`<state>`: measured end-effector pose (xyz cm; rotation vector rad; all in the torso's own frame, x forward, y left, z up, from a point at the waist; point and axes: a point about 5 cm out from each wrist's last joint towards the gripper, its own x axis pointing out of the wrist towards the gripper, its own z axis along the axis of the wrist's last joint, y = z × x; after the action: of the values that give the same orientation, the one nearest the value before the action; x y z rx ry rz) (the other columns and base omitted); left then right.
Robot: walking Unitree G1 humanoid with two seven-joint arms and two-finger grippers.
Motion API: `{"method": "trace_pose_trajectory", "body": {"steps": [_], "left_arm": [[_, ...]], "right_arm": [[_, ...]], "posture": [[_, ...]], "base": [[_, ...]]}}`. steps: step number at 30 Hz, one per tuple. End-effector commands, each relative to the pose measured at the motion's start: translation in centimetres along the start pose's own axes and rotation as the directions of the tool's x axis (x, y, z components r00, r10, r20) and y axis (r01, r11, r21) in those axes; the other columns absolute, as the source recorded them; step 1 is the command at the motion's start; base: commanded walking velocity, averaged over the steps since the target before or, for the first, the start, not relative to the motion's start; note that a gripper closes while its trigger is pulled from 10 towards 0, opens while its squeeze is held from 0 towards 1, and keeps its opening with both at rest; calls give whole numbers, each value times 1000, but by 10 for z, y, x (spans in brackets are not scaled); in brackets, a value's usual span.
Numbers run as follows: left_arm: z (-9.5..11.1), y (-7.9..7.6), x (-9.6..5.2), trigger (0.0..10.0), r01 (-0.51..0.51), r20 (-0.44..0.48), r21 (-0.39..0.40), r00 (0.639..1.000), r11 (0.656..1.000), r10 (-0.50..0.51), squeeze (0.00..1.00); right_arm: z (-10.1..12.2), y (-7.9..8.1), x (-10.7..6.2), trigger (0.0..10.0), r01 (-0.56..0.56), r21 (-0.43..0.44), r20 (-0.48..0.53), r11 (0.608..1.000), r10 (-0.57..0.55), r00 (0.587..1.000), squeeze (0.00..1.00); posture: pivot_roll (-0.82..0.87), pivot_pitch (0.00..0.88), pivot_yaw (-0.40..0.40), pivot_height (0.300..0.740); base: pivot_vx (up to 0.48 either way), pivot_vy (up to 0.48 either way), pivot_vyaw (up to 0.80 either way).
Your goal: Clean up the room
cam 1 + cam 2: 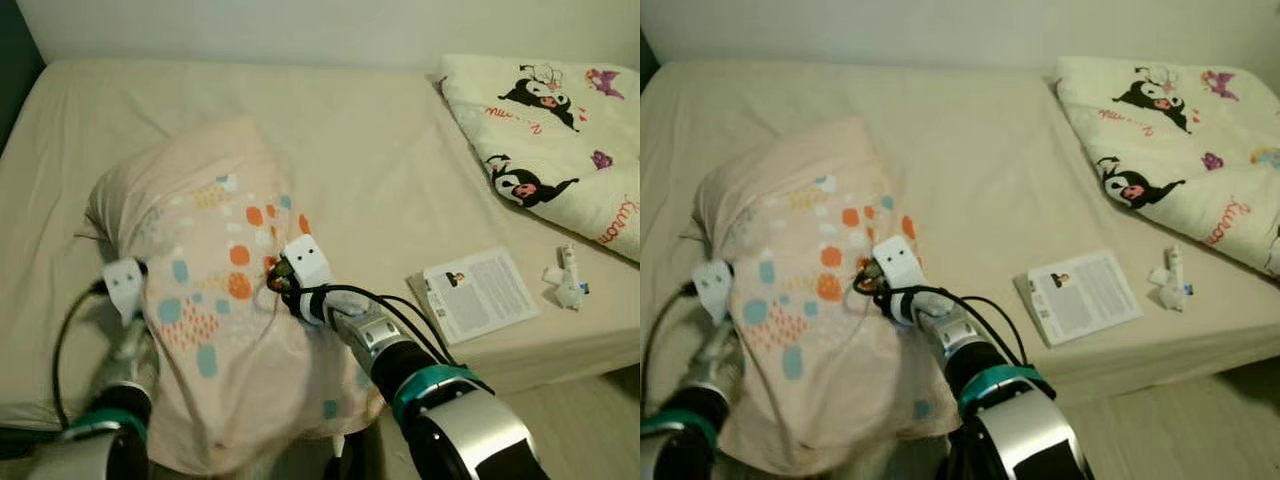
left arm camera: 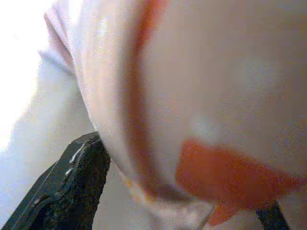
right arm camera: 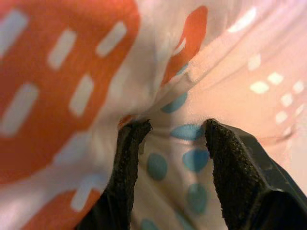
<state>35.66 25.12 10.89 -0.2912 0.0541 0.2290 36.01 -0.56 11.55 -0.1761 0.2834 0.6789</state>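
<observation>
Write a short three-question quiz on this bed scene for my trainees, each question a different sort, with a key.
1. True or false: the booklet lies on the cartoon blanket.
2. Which grippers touch the patterned pillow? A) left only B) right only C) both
3. Fill in: the small white item lies on the ____.

Key
1. False; it lies on the bedsheet, beside the blanket.
2. C; the left gripper and the right gripper both touch it.
3. Bed.
</observation>
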Motion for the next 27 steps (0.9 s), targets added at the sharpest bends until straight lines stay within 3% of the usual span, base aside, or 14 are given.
{"method": "trace_pose_trajectory", "body": {"steps": [1, 2, 6, 8, 12, 15, 18, 21, 24, 25, 27], "left_arm": [[43, -4, 10, 10000, 43, 145, 15, 988, 999, -45, 0], [57, 1, 11, 10000, 48, 179, 50, 982, 998, -56, 0], [72, 7, 10, 10000, 57, 214, 110, 974, 992, -80, 0], [78, 14, 7, 10000, 53, 235, 150, 968, 987, -88, 0], [79, 17, 3, 10000, 47, 252, 164, 964, 985, -88, 0], [62, 18, -9, 10000, 39, 240, 175, 967, 984, -81, 0], [53, 20, -15, 10000, 33, 221, 184, 972, 982, -74, 0], [42, 33, -25, 10000, -28, 209, 231, 978, 973, -21, 0], [40, 44, -28, 10000, -78, 207, 279, 978, 957, 20, 0], [42, 56, -31, 10000, -129, 212, 329, 975, 935, 60, 0], [42, 56, -31, 10000, -129, 212, 329, 975, 935, 60, 0]], "right_arm": [[21, 62, 16, 10000, -150, 17, 33, 989, 150, 988, 0], [24, 63, 16, 10000, -140, 26, 42, 990, 139, 989, 0], [29, 67, 18, 10000, -125, 40, 59, 991, 123, 991, 0], [34, 79, 20, 10000, -128, 49, 74, 991, 125, 989, 0], [40, 93, 21, 10000, -143, 59, 92, 988, 137, 986, 0], [39, 102, 21, 10000, -151, 66, 101, 986, 144, 984, 0], [35, 99, 21, 10000, -128, 82, 90, 988, 121, 989, 0], [19, 90, 19, 10000, -94, 63, 46, 994, 91, 995, 0], [8, 84, 18, 10000, -78, 49, 17, 996, 77, 997, 0], [-2, 77, 15, 10000, -60, 49, -7, 997, 60, 998, 0], [-2, 77, 15, 10000, -60, 49, -7, 997, 60, 998, 0]], "posture": [[162, 122, -79, 595], [168, 118, -77, 595], [174, 114, -73, 595], [187, 110, -72, 595], [209, 103, -71, 595], [217, 96, -66, 595], [217, 96, -66, 595], [214, 88, -76, 595], [214, 89, -81, 595], [208, 85, -83, 595], [208, 85, -83, 595]], "base": [[0, 0, 0], [0, 0, 0], [0, 0, 0], [0, 0, 0], [0, 0, 0], [0, 0, 0], [0, 0, 0], [0, 0, 0], [0, 0, 0], [0, 0, 0], [0, 0, 0]]}}
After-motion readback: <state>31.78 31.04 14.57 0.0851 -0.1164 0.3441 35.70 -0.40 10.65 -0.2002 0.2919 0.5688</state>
